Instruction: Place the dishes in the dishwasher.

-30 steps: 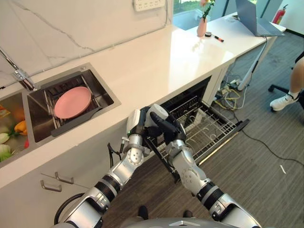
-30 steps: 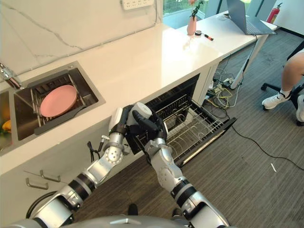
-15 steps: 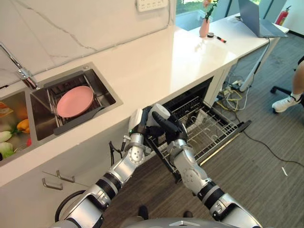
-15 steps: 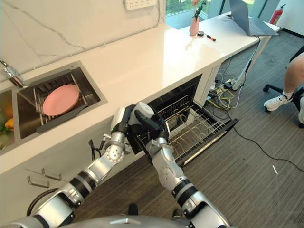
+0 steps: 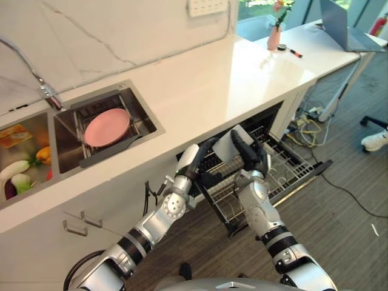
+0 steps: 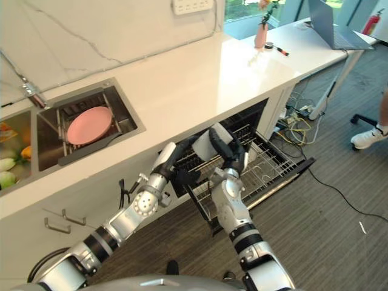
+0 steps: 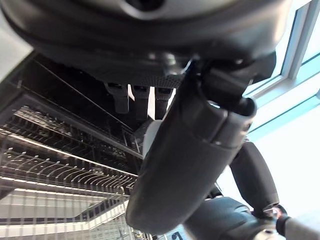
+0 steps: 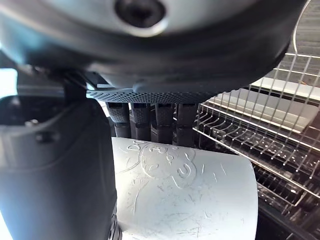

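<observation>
The right hand now reaches further over the pulled-out wire dishwasher rack (image 5: pixel 285 173). Right hand (image 5: pixel 250 159) curled round 1 white embossed cup (image 8: pixel 185 192), no legible print; left hand (image 5: pixel 203 155) fingers straight. 1 pink round plate (image 5: pixel 107 127) sits in the steel sink (image 5: pixel 142 115) beyond.

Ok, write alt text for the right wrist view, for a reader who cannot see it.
The robot's right hand is curled round a white cup with a raised cartoon pattern, held from very close. Past the cup lies the wire dishwasher rack.
</observation>
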Controlling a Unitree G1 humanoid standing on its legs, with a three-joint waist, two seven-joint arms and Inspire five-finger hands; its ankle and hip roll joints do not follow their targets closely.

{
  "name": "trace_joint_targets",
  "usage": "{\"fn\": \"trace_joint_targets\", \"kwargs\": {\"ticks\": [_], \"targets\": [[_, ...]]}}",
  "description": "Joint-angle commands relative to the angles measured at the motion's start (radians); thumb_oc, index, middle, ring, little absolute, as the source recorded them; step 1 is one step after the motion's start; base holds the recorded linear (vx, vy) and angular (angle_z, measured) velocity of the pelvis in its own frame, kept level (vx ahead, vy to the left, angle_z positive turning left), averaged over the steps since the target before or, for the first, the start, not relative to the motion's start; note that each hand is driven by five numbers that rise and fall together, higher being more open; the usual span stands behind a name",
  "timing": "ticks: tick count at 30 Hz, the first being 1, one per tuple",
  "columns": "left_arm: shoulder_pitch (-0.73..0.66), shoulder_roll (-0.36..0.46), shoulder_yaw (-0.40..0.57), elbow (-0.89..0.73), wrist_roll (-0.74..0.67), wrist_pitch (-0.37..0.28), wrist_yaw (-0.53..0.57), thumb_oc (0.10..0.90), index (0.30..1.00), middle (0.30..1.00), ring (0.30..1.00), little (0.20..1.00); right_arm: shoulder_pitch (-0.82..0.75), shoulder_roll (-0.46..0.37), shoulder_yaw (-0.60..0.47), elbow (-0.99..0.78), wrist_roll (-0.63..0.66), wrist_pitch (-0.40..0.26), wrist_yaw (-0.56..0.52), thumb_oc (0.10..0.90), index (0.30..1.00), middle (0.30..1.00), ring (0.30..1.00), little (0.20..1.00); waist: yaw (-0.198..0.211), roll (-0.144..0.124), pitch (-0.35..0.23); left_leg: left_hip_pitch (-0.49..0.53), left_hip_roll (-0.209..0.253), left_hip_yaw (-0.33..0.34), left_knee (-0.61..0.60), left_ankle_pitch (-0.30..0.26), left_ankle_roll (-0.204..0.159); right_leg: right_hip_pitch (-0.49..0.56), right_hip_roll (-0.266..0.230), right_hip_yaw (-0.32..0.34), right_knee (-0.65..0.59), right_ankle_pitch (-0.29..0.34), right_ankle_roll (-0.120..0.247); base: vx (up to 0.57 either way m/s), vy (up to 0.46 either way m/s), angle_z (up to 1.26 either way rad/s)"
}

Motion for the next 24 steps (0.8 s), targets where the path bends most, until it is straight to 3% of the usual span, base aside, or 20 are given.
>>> {"fn": "trace_joint_targets", "kwargs": {"ticks": [1, 6, 10, 15, 17, 19, 20, 24], "targets": [[-0.112, 0.018, 0.006, -0.012, 0.045, -0.07, -0.001, 0.8, 0.9, 0.9, 0.9, 0.9, -0.21, 0.072, -0.017, -0.014, -0.048, -0.071, 0.022, 0.4, 0.3, 0.3, 0.3, 0.3, 0.023, -0.046, -0.017, 0.087, 0.033, -0.011, 0.004, -0.108, -0.031, -0.006, -0.077, -0.013, 0.012, -0.013, 0.078, -0.01, -0.018, 0.12], [-0.024, 0.07, 0.046, -0.057, 0.021, -0.087, -0.024, 0.8, 0.9, 0.9, 0.9, 0.9, -0.225, 0.056, -0.036, 0.063, -0.068, -0.056, 0.024, 0.4, 0.3, 0.3, 0.3, 0.3, 0.047, -0.047, -0.006, 0.066, 0.031, -0.034, 0.004, -0.095, -0.034, -0.011, -0.079, -0.04, 0.012, -0.008, 0.078, -0.02, -0.009, 0.12], [0.11, 0.153, 0.098, -0.096, -0.081, -0.118, -0.102, 0.8, 0.9, 0.9, 0.9, 0.9, -0.245, -0.008, -0.064, 0.159, -0.127, -0.012, 0.059, 0.4, 0.3, 0.3, 0.3, 0.3, 0.097, -0.052, 0.011, 0.033, 0.029, -0.067, 0.004, -0.084, -0.039, -0.016, -0.08, -0.074, 0.013, -0.009, 0.08, -0.01, -0.014, 0.29], [0.225, 0.174, 0.176, -0.048, -0.193, -0.121, -0.149, 0.8, 0.9, 0.9, 0.9, 0.9, -0.233, -0.083, -0.087, 0.232, -0.191, 0.026, 0.092, 0.4, 0.3, 0.3, 0.3, 0.3, 0.142, -0.062, 0.026, -0.011, 0.021, -0.108, 0.004, -0.066, -0.043, -0.02, -0.081, -0.121, 0.012, -0.013, 0.077, -0.01, -0.015, 0.36], [0.283, 0.201, 0.229, -0.006, -0.185, -0.125, -0.175, 0.8, 0.9, 0.9, 0.9, 0.9, -0.226, -0.167, -0.099, 0.317, -0.287, 0.065, 0.124, 0.4, 0.3, 0.3, 0.3, 0.3, 0.172, -0.072, 0.037, -0.047, 0.019, -0.136, 0.004, -0.053, -0.049, -0.029, -0.083, -0.16, 0.012, -0.018, 0.077, -0.01, -0.028, 0.41], [0.283, 0.201, 0.23, -0.006, -0.185, -0.126, -0.175, 0.8, 0.9, 0.9, 0.9, 0.9, -0.227, -0.167, -0.099, 0.318, -0.287, 0.065, 0.125, 0.4, 0.3, 0.3, 0.3, 0.3, 0.17, -0.072, 0.036, -0.049, 0.019, -0.138, 0.004, -0.053, -0.049, -0.03, -0.083, -0.161, 0.012, -0.018, 0.077, -0.01, -0.009, 0.57], [0.308, 0.221, 0.257, 0.031, -0.15, -0.132, -0.174, 0.8, 0.9, 0.9, 0.9, 0.9, -0.224, -0.234, -0.106, 0.391, -0.357, 0.084, 0.131, 0.4, 0.3, 0.3, 0.3, 0.3, 0.187, -0.076, 0.045, -0.07, 0.018, -0.146, 0.004, -0.045, -0.054, -0.037, -0.085, -0.181, 0.012, -0.018, 0.078, -0.01, -0.004, 0.54], [0.34, 0.261, 0.277, 0.106, -0.071, -0.131, -0.177, 0.8, 0.9, 0.9, 0.9, 0.9, -0.212, -0.312, -0.113, 0.498, -0.45, 0.119, 0.136, 0.4, 0.3, 0.3, 0.3, 0.3, 0.208, -0.077, 0.058, -0.104, 0.015, -0.162, 0.004, -0.034, -0.062, -0.048, -0.084, -0.211, 0.012, -0.021, 0.079, 0.02, -0.014, 0.25]]}}
